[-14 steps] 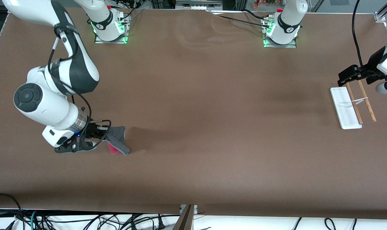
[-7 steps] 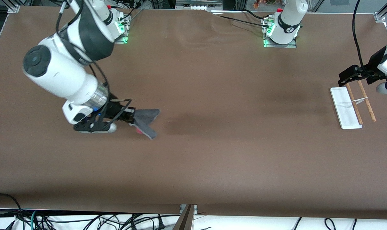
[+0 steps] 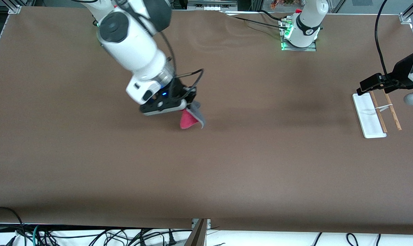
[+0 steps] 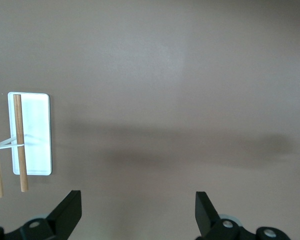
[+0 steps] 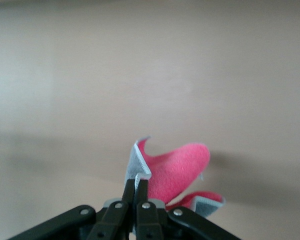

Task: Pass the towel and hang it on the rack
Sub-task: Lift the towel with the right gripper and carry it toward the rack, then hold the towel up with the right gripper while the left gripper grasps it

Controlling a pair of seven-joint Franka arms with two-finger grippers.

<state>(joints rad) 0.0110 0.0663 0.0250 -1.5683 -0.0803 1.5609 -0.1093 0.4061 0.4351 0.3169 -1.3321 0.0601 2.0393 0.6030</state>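
The right hand point(image 3: 186, 102), in the upper middle of the front view, hangs over the brown tabletop point(image 3: 227, 164) with its fingers pinched tight on one hemmed edge of the small rectangular cloth towel point(image 3: 190, 118), dark grey with a light grey hem on one face and red-pink on the other. In the right wrist view the towel point(image 5: 172, 170) curls loosely below the closed fingertips, red-pink face showing, most of it dangling free.

The left hand point(image 3: 372, 83) waits at the right edge of the front view, over the end of the small rack point(image 3: 373, 116), a flat white rectangular base with two thin brown wooden rods joined by a white crosspiece. Its fingers point(image 4: 70, 210) stand wide apart and empty.

The step in hand looks like carrying the towel to a handover. To do it well, the grip should stay firm, and the towel should be presented with a free hanging edge clear of the right fingers, so the left hand can close on cloth alone. The left hand should also come away from the rack without knocking the rods.
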